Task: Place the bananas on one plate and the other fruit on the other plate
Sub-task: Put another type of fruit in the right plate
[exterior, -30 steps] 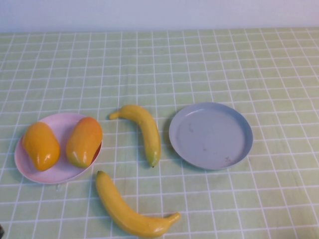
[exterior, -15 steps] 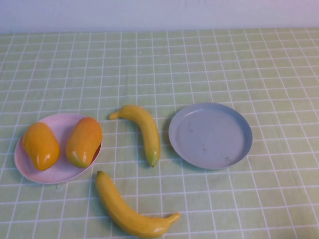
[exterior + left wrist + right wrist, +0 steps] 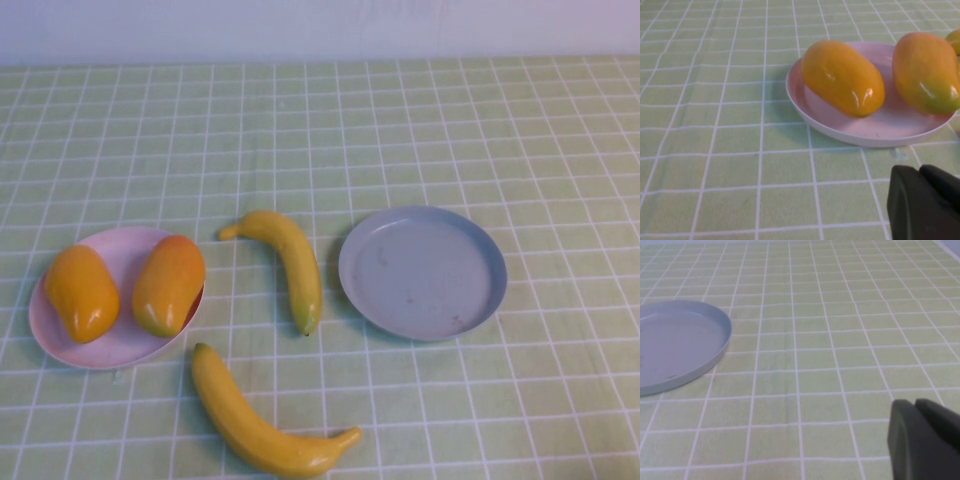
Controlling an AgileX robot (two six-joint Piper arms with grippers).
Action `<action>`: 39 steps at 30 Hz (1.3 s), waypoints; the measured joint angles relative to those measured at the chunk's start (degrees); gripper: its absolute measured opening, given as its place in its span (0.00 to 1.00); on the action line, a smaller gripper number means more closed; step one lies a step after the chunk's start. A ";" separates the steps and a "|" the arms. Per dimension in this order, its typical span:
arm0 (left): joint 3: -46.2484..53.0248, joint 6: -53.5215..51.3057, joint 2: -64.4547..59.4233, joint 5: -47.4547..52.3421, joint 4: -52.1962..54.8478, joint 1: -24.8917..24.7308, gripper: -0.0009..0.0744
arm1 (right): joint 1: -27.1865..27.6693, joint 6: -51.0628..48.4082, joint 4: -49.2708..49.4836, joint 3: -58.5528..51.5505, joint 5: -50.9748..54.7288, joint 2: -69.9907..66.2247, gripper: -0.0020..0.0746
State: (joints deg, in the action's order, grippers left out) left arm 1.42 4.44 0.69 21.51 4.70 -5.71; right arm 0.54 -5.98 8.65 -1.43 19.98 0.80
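Two mangoes [image 3: 82,292] [image 3: 169,284] lie side by side on the pale pink plate [image 3: 120,255] at the left. One banana [image 3: 293,262] lies on the cloth between the plates. The other banana [image 3: 250,420] lies nearer the front edge. The grey-blue plate [image 3: 422,272] at the right holds nothing. Neither gripper shows in the high view. In the left wrist view my left gripper [image 3: 920,170] is shut and empty, just short of the pink plate [image 3: 880,130] with its mangoes [image 3: 842,77] [image 3: 926,70]. In the right wrist view my right gripper [image 3: 915,402] is shut and empty, off to the side of the grey-blue plate [image 3: 675,345].
A green checked cloth [image 3: 450,130] covers the table up to a pale wall at the back. The far half of the cloth is bare.
A dark bit of the left arm at the lower left corner of the high view has gone out of the picture. Fruit and plates have not moved.
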 joint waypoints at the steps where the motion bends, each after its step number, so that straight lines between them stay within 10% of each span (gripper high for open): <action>1: 0.00 0.00 0.00 0.00 0.05 0.00 0.01 | 0.00 0.00 0.00 0.00 0.00 0.00 0.00; 27: 0.00 -0.10 0.00 0.12 0.49 0.00 0.01 | 0.00 0.00 0.74 0.00 -1.07 0.00 0.00; 39: 0.00 -0.10 0.00 0.12 0.49 0.00 0.01 | 0.00 1.06 43.87 -0.13 -19.19 0.00 0.00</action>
State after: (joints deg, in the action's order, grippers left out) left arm 1.42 4.34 0.69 21.62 5.19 -5.71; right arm 0.54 -4.92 52.51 -1.56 0.79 0.80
